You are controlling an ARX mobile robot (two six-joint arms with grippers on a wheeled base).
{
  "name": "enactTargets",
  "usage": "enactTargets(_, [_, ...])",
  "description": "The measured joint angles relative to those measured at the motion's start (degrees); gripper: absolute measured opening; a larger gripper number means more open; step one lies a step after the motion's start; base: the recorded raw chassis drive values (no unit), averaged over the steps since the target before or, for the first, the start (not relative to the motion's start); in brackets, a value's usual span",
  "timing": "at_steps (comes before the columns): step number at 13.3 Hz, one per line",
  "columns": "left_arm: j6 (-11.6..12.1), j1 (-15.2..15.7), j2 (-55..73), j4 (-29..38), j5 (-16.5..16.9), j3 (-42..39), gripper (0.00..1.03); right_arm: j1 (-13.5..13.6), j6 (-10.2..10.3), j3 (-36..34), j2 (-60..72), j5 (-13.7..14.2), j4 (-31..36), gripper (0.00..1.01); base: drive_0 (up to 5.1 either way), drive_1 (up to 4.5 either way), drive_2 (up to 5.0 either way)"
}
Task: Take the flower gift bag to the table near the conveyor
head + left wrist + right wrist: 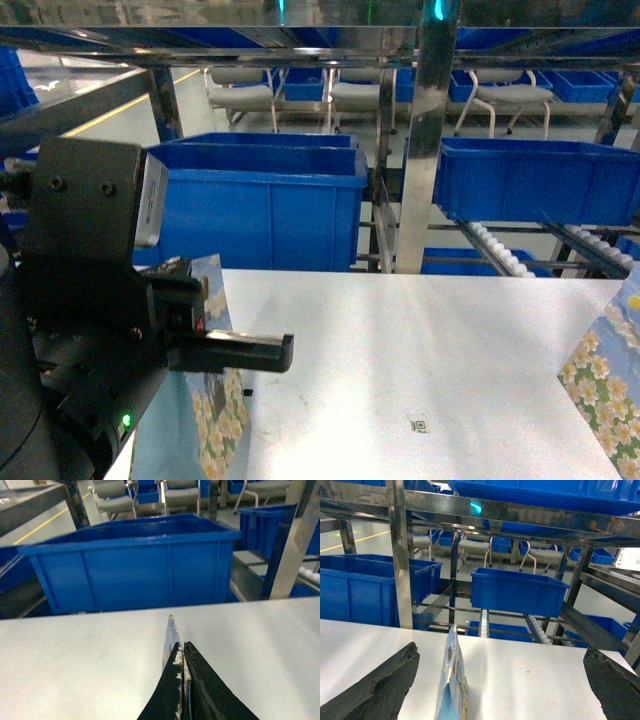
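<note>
**Two hands, no bag pinched**

Your left hand is clenched empty beside the flower gift bag, at the white surface edge farthest from the conveyor. Your right hand is released, straddling a floral bag edge.

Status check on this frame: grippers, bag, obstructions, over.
Left gripper shut, empty, beside flower gift bag. Right gripper open, straddling a second bag. Both over table. Nothing obstructing.
</note>
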Motion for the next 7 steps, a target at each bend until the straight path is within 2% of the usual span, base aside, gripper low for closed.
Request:
enactTargets(4, [-2.03, 0.96, -0.13, 0.07, 0.33, -0.74, 0.02, 0.0, 0.0, 0.0, 0.0, 0.0, 0.0, 0.98, 0.0, 0.0, 0.0])
enactTargets(7, [-2.36, 1.14, -0.2, 0.07, 0.35, -0.79, 0.02, 0.0, 0.0, 0.0, 0.0, 0.0, 0.02, 0.98, 0.0, 0.0, 0.0])
